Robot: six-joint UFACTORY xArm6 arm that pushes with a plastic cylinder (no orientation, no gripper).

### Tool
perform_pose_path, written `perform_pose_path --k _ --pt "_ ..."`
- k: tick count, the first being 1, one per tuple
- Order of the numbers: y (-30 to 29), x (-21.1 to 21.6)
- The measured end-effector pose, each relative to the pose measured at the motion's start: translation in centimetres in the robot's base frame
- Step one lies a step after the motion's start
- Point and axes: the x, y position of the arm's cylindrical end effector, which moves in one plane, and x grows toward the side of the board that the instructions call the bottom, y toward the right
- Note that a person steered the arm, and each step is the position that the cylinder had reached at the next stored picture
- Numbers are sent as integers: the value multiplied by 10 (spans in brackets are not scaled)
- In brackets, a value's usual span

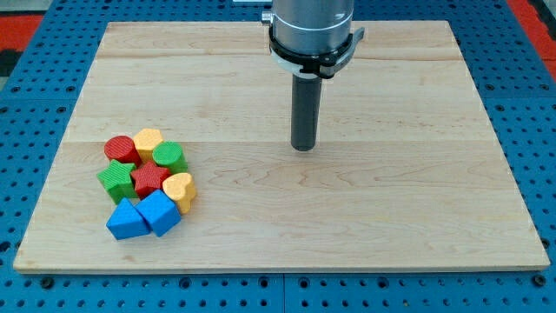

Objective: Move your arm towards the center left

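Camera view shows a pale wooden board (365, 217) lying on a blue pegboard surface (26, 96), with my tip (303, 148) touching down a little above the board's centre. The arm ends in a plain dark rod, so it has no fingers to stand wide, narrow or closed on anything. Eight blocks sit packed in one cluster at about 8 o'clock from my tip, well apart from it, near the board's left edge. I count two red, two yellow, two green and two blue. At the cluster's 12 o'clock are a red cylinder (120, 149) and a yellow hexagon (148, 140), touching. Just below them sit a green cylinder (170, 156), a red star-like block (149, 179) in the middle, and a green star-like block (115, 179) at 9 o'clock. A yellow heart (179, 190) lies at 4 o'clock. Two blue blocks, a blue triangular block (127, 221) and a blue cube-like block (160, 212), close the cluster at 6 o'clock, side by side.
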Motion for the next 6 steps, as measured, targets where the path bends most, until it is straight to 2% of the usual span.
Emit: perform_pose_path --k 3,4,6 --pt "-1 -1" --pt "-45 -14" --pt "-69 -68"
